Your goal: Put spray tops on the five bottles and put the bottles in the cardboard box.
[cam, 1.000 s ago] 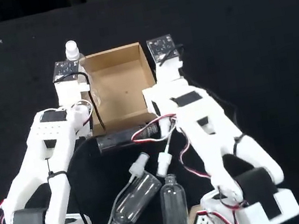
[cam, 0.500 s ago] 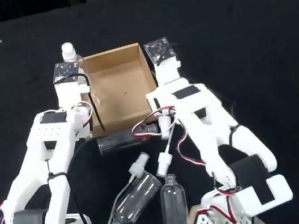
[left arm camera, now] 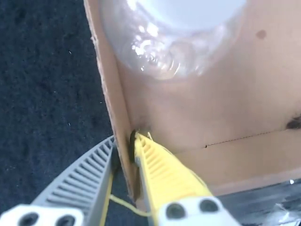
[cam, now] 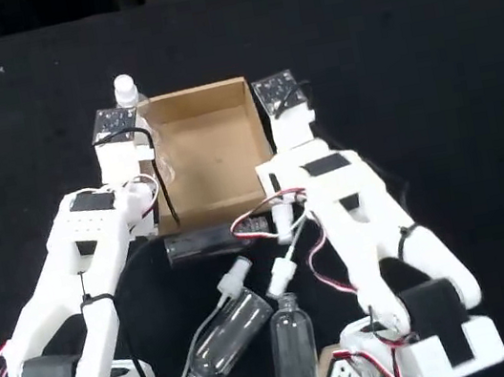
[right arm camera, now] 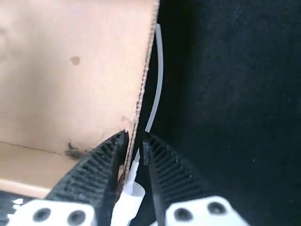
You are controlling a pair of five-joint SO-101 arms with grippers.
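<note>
At frame center, left gripper (left arm camera: 125, 139) pinches the box's (cam: 197, 90) left wall; right gripper (right arm camera: 135, 136), nearly closed, clamps the right wall beside a spray top (right arm camera: 156, 70). Both arms stretch forward, flanking it.

- The left arm (cam: 81, 265) stretches from the near edge of the table (cam: 421, 44) toward its middle, wrist tipped downward.
- The left end effector (left arm camera: 126, 140) is pinched on a wall of the cardboard box (left arm camera: 211, 108), one finger on each side.
- The right arm (cam: 358, 214) lies alongside, angled slightly inward.
- The right end effector (right arm camera: 134, 137) is nipped the same way on the opposite wall.
</note>
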